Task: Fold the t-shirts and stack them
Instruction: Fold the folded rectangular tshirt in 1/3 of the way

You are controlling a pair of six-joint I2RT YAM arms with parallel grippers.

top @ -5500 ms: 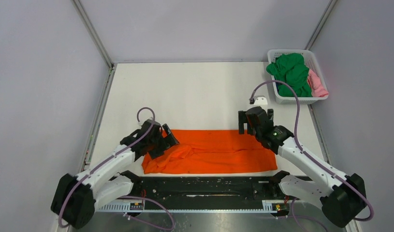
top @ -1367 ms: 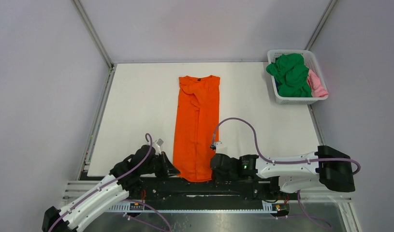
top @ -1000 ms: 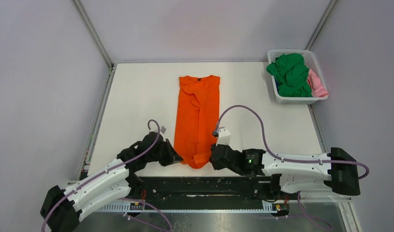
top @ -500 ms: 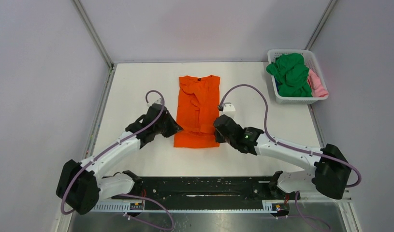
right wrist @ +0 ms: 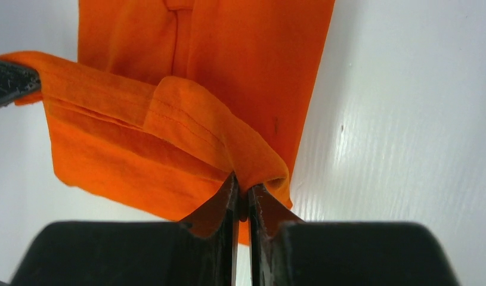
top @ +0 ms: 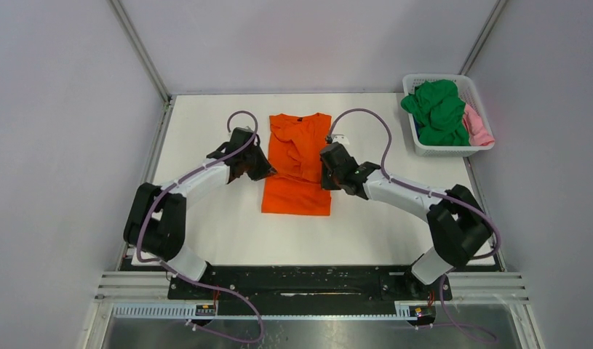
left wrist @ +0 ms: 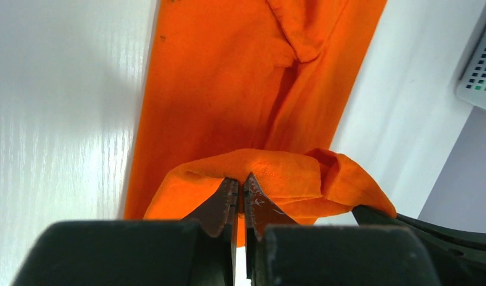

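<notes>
One white table point(top: 206, 218) carries everything. Two white-and-black arms reach out over it, the left arm point(top: 195, 178) and the right arm point(top: 410, 193), one on each side of the cloth.

One bright orange short-sleeved t-shirt point(top: 297, 196) lies in the middle of the table as a long narrow strip, its collar at the far end. Its near part is doubled back over the body, so a straight fold forms the near edge. The hem is held up off the lower layer and sags a little between the two grippers. The upper layer is wrinkled along the middle.

One white plastic lattice basket point(top: 453, 151) stands at the far right corner, well apart from the orange shirt. In it lie one crumpled green t-shirt point(top: 439, 109) and, on its right, one pink t-shirt point(top: 479, 127).

The left gripper point(left wrist: 240, 182) has its fingers pinched tight on the hem's left corner. The right gripper point(right wrist: 241, 179) is likewise clamped on the right corner.
</notes>
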